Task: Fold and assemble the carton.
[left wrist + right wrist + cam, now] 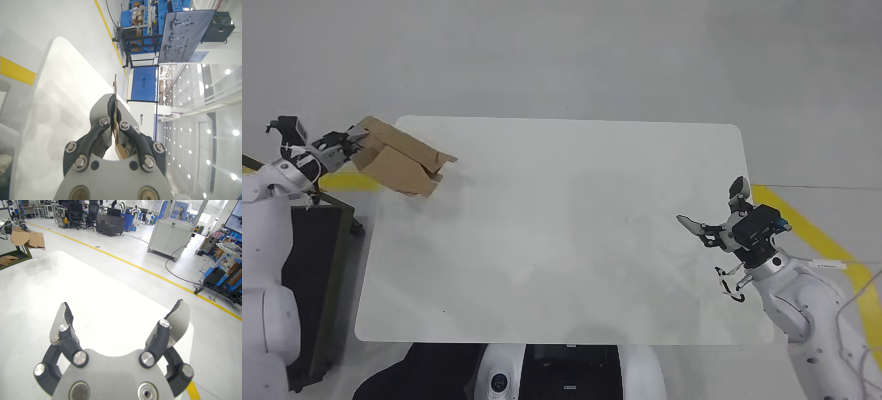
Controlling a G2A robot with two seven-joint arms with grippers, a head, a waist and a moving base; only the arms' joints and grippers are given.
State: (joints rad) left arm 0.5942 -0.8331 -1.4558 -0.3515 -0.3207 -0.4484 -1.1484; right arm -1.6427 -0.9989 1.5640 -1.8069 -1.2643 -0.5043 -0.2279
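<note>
The carton (402, 160) hangs at the desk's (572, 250) far left corner, partly over the edge, and from the right wrist view it appears to be lifted off the surface rather than resting on it. The left jaws are closed on it, pinching a single cardboard panel edge-on between the pads, as the left wrist view shows. The carton is not a box yet: its body looks only partly opened, with loose flaps splayed toward the desk's middle. The right jaws are spread wide and hold nothing, hovering at the desk's right edge, well apart from the carton. Just off the desk's left side sits a dark bin (322, 280) with more flat cardboard in it. I judge this to be the very start of the job, the fetch step, with no folding done. The next move likely calls for bringing the carton in over the desk's middle and setting it down where both sides can reach it. The right jaws would then have to cross the desk and take an opposite panel, so the body can be opened square.
</note>
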